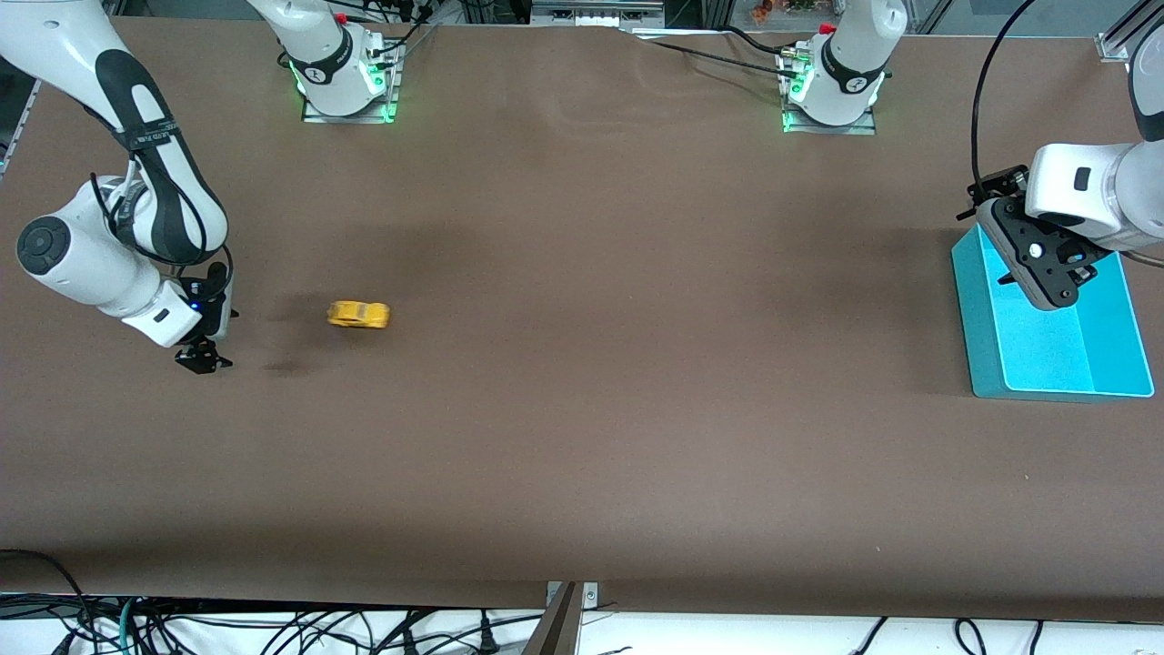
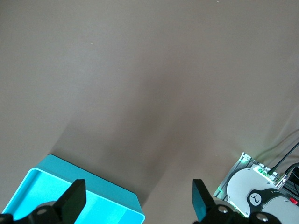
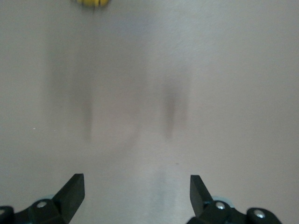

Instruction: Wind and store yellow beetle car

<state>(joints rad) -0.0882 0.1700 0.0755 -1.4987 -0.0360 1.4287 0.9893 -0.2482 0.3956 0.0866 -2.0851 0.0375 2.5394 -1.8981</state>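
while the yellow beetle car (image 1: pixel 358 314) is sitting on the brown tabletop (image 1: pixel 582 409) at the left middle of the frame, the right claw (image 1: pixel 202 357) is hanging just beside it, toward the left edge — fingers spread wide, holding nothing. at the right edge the left claw (image 1: pixel 1046 273) is hovering over the turquoise tray (image 1: pixel 1059 377) — also spread wide and gripping nothing, well apart from the car.

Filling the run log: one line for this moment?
yellow beetle car: loose on table | right gripper: open, beside car | left gripper: open, over turquoise tray
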